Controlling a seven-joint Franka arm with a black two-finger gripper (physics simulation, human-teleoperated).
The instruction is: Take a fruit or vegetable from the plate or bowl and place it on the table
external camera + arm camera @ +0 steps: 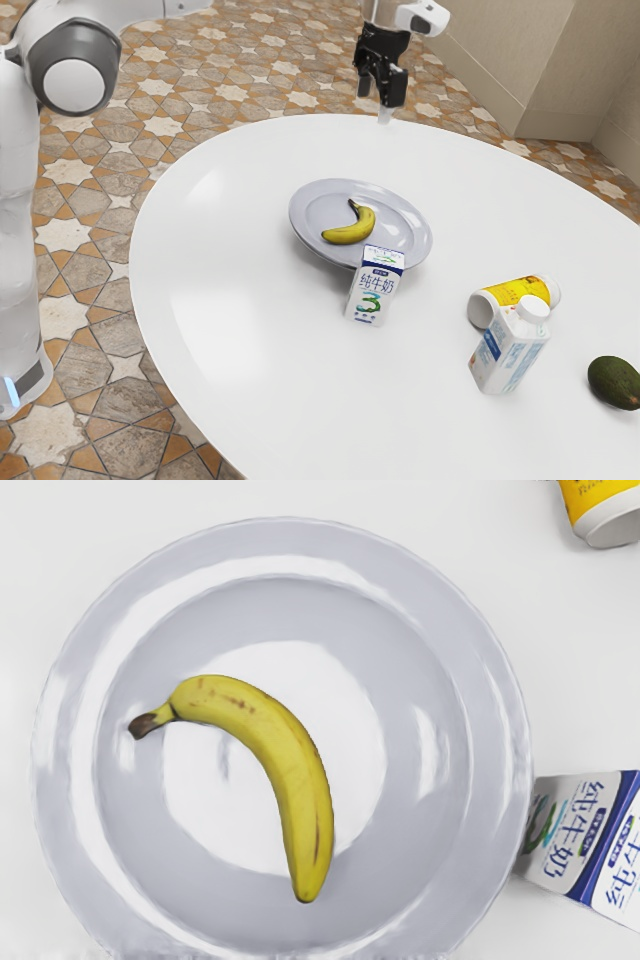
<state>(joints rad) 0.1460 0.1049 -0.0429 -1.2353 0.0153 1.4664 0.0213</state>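
Banana (289, 762) Left on Plate (487, 695) Under Open Gripper (380, 98)

The banana was seen lying on its side in the plate, its curved body set across the flat middle and its dark stem end turned toward the rim. It was touched by no finger. The plate was set down on the white table (230, 340).

Just beside the plate, a small milk carton (374, 288) was stood upright, marked in blue and green; whether the rim was touched by it could not be made out. Farther along, toward the exterior view's right, a yellow container (518, 293) was laid on its side, with a capped carton (508, 352) stood upright close by and partly in front of it. Beyond these, near the edge of the exterior view, an avocado (615, 383) was rested directly on the tabletop.

The gripper was held up above the table, pointed downward, its two fingers parted and nothing gripped between them. In the wrist view, the plate and banana were looked down upon from above. Around the table, the floor (75, 390) was covered in patterned tiles.
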